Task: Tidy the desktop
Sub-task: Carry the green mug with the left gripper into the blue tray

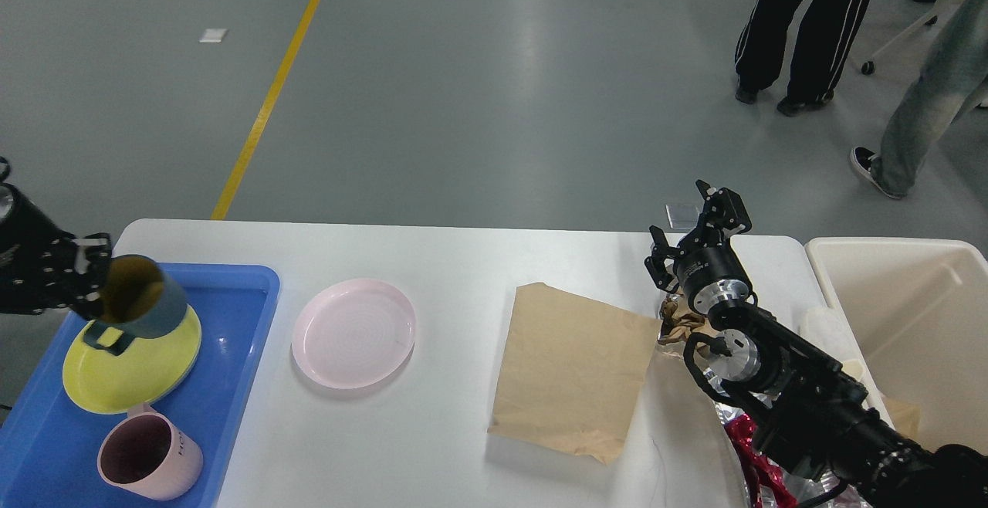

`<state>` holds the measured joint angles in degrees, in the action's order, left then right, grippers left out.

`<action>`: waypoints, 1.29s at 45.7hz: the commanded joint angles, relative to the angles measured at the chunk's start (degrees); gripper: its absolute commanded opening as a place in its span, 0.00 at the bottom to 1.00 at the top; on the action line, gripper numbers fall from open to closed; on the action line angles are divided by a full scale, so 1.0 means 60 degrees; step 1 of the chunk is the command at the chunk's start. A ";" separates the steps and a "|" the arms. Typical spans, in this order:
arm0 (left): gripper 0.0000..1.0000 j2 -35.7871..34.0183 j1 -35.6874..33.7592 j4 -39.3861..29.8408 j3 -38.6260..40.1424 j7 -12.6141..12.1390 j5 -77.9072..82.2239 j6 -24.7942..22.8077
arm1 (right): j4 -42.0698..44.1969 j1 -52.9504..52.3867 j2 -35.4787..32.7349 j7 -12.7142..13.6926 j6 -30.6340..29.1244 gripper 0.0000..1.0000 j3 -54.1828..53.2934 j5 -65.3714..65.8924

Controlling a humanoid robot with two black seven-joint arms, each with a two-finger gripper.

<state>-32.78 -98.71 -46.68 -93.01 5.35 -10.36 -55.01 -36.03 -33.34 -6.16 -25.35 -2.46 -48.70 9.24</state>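
My left gripper (93,288) sits at the left edge of the view, clamped on the rim of a dark teal mug (143,303) that is tilted, its mouth facing left, over the yellow plate (131,373) in the blue tray (239,315). A pink mug (150,458) stands upright in the tray's near end. The desktop (463,261), my white work surface, fills the lower half of the view, with the tray at its left end and a cream bin (911,315) just past its right end. A pink plate (353,333) lies just right of the tray, a brown paper bag (575,369) lies flat further right. My right gripper (698,238) hovers with its fingers spread wide and holding nothing, above crumpled paper (683,326).
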 commanded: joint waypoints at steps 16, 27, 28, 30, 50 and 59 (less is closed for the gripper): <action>0.00 -0.1319 0.2271 0.1335 0.0047 0.0016 -0.0002 0.0001 | -0.0001 -0.0009 0.0002 0.0006 0.0000 1.00 -0.0013 -0.0002; 0.00 -0.1275 0.2974 0.1306 0.0179 0.0045 -0.0017 0.0001 | -0.0001 0.0005 0.0002 -0.0009 0.0000 1.00 0.0001 -0.0002; 0.00 -0.1275 0.3018 0.1291 0.0193 0.0060 -0.0032 0.0001 | -0.0015 -0.0009 0.0002 -0.0009 0.0000 1.00 0.0001 -0.0002; 0.00 -0.1261 0.3121 0.1277 0.0193 0.0060 -0.0032 0.0001 | -0.0001 0.0005 0.0002 0.0005 0.0000 1.00 -0.0013 -0.0002; 0.03 -0.1173 0.3985 0.1350 0.0662 0.0089 -0.0076 0.0001 | -0.0001 0.0005 0.0002 -0.0009 0.0000 1.00 0.0001 -0.0002; 0.19 -0.1056 0.4117 0.1570 0.0838 0.0104 -0.0076 0.0001 | -0.0001 -0.0009 0.0002 0.0005 0.0000 1.00 -0.0013 -0.0002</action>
<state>-39.51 -74.13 -37.79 -88.17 5.93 -10.82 -55.00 -36.03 -33.34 -6.15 -25.35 -2.46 -48.71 9.22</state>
